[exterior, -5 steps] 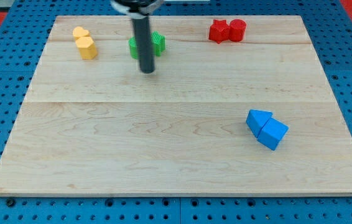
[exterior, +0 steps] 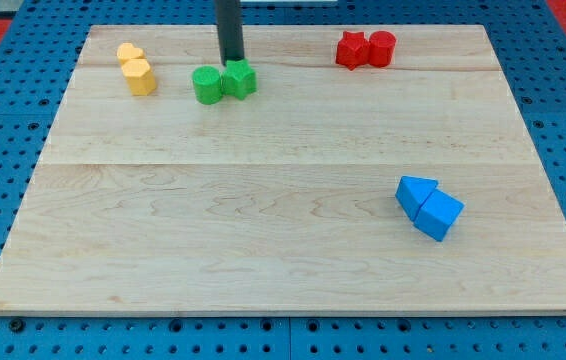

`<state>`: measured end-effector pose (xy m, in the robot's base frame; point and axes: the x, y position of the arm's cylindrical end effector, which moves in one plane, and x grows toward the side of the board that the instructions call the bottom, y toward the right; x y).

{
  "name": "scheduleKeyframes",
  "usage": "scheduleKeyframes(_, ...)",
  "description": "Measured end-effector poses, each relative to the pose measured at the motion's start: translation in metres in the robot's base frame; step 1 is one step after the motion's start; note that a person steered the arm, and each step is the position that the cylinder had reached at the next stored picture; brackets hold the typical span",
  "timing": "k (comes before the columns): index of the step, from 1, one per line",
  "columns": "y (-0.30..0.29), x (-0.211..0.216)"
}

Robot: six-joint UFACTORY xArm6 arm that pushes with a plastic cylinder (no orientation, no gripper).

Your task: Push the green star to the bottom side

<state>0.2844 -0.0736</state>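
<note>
Two green blocks sit side by side near the view's top, left of centre: a rounder green block (exterior: pixel 206 85) on the left and the green star (exterior: pixel 240 79) on the right, touching each other. My tip (exterior: pixel 231 62) is just above the star, at its upper left edge, between the two green blocks and the board's top side. The rod runs straight up out of the view.
Two yellow blocks (exterior: pixel 136 68) lie at the view's top left. Two red blocks (exterior: pixel 365 49) lie at the top right. Two blue blocks (exterior: pixel 428 207) lie touching at the right, below the middle. The wooden board (exterior: pixel 283 250) sits on a blue pegboard.
My tip has moved up the view, from just below the green blocks to just above them. The green blocks now show fully; they have shifted slightly left and down.
</note>
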Motion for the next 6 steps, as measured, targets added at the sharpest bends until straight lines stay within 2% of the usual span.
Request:
scheduleKeyframes(2, 0.012, 0.014)
scheduleKeyframes(3, 0.029, 0.069)
scheduleKeyframes(4, 0.023, 0.084)
scheduleKeyframes(5, 0.048, 0.004)
scheduleKeyframes(6, 0.049, -0.046)
